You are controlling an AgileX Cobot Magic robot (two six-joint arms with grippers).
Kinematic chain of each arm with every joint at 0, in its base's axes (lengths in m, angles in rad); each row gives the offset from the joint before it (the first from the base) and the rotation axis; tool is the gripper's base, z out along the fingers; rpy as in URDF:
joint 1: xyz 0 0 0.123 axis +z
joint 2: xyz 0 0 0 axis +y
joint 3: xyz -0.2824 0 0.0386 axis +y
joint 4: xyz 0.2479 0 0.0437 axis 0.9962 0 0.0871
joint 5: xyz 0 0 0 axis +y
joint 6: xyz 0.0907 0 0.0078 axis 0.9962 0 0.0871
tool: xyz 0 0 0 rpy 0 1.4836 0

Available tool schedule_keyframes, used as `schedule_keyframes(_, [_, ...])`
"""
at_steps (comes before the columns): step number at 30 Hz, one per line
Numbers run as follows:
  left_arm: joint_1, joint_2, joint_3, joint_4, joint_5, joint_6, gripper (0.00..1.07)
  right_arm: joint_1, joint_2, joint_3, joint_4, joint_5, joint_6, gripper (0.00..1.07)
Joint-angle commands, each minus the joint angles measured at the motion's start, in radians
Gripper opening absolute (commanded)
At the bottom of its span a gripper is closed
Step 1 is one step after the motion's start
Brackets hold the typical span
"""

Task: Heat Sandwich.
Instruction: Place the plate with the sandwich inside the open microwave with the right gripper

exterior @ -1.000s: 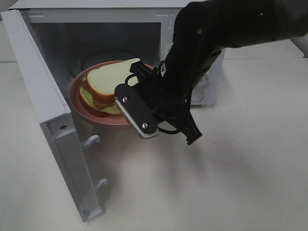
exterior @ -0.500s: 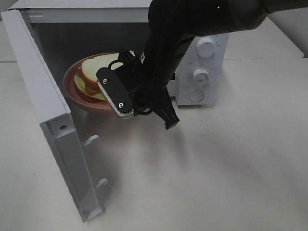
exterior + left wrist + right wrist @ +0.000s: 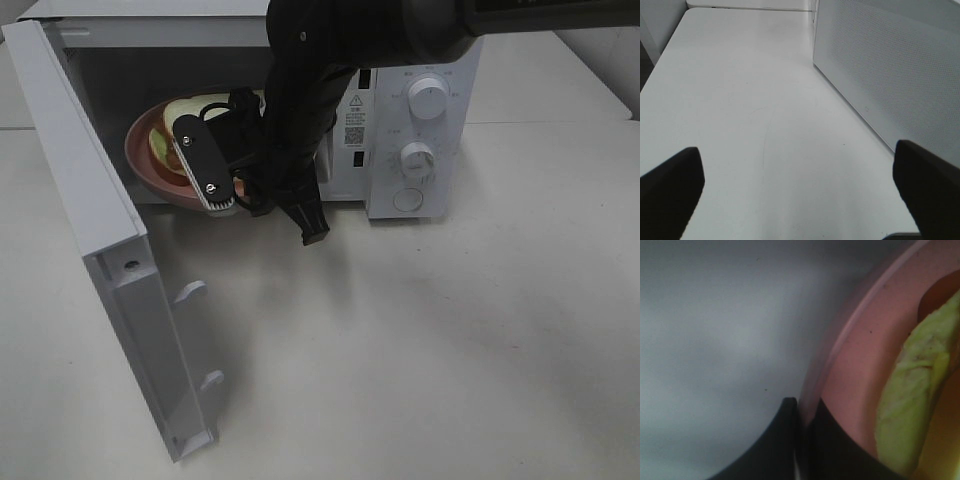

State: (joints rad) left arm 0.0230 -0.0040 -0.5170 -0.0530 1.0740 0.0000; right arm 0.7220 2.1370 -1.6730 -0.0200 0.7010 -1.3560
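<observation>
Sandwich (image 3: 916, 386) mostly hidden behind the right tool (image 3: 801, 407), clamped on the rim of the pink plate (image 3: 852, 367) at the microwave (image 3: 440, 135) opening (left tool (image 3: 800, 187) gapes empty above tabletop (image 3: 740, 100)).

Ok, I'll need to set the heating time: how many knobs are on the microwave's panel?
2: upper knob near the panel's top, lower knob directly below it. The round button beneath is no knob. The arm hides part of the panel's top.
</observation>
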Motion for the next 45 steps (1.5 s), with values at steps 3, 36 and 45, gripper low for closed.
schedule_keyframes(3, [0.002,-0.02,0.001,-0.001,-0.008,0.0,0.98,0.001,0.05,-0.098,-0.006,0.011,0.017,0.0])
schedule_keyframes(36, [0.002,-0.02,0.001,-0.001,-0.008,0.0,0.98,-0.045,0.262,-0.416,-0.075,0.034,0.107,0.0])
schedule_keyframes(45, [0.002,-0.02,0.001,-0.001,-0.008,0.0,0.98,-0.046,0.265,-0.416,-0.076,0.031,0.143,0.01])
